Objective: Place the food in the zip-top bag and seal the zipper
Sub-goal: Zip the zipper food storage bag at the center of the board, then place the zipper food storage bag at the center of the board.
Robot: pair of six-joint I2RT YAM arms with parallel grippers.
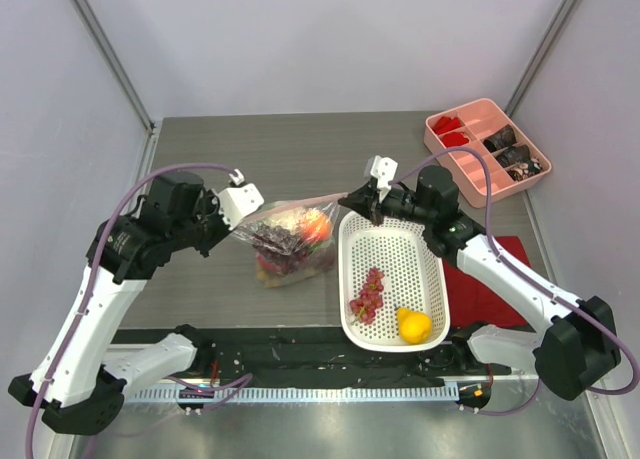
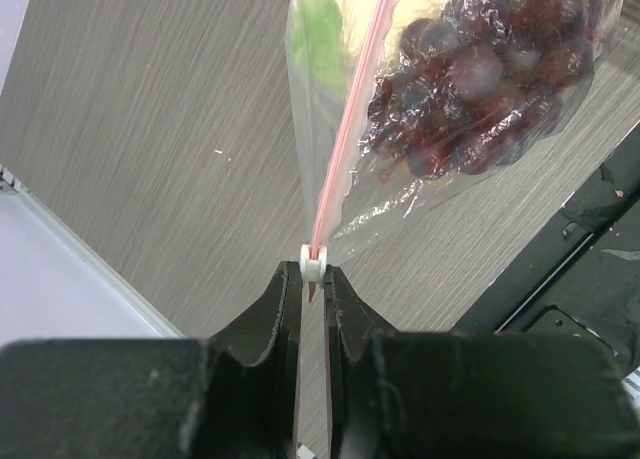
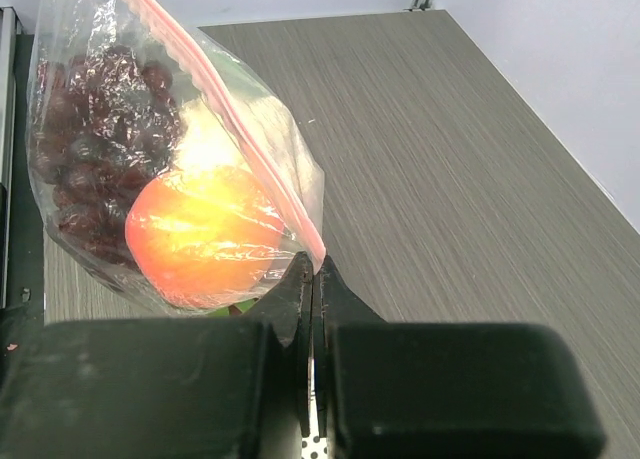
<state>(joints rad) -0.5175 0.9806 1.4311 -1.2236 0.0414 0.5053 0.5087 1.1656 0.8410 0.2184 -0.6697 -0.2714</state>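
Above the middle of the table [image 1: 300, 159], the bag [image 1: 290, 241], holding grapes [image 2: 470, 79] and an orange [image 3: 200, 234], hangs stretched between the left gripper [image 2: 313, 274], pinching one end of the zipper [image 2: 345, 149], and the right gripper [image 3: 312, 269], clamped on the opposite corner, while a grape bunch [image 1: 367, 296] and a lemon [image 1: 414, 325] wait unpacked in the basket [image 1: 400, 259].

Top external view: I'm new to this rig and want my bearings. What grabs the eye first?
The zip-top bag, stuffed with purple grapes and an orange fruit, is stretched mid-table between the left hand and right hand, each pinching an end of its pink zipper. Right of it, a white basket holds another grape bunch and a yellow lemon.
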